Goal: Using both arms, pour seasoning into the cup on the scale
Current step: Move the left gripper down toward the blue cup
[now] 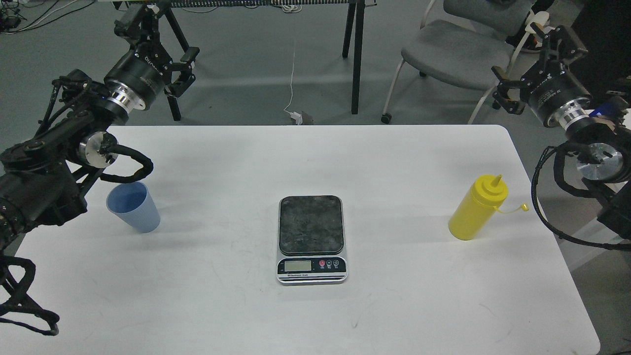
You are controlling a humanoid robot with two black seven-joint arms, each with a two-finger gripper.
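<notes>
The light blue ribbed cup (133, 207) stands upright on the white table (404, 162) at the left, partly under my left forearm. The scale (311, 239) lies at the table's middle with nothing on its dark platform. At the right stands the yellow seasoning bottle (477, 210), its small tethered cap hanging off to the right. My left gripper (161, 45) is raised beyond the table's far left edge, open and holding nothing. My right gripper (528, 61) is raised past the far right corner, also open and holding nothing. Neither gripper touches anything.
A grey chair (456, 54) stands behind the table at the back right. Black stand legs (356, 54) and a white cable with a plug (297, 116) are on the floor behind the table's middle.
</notes>
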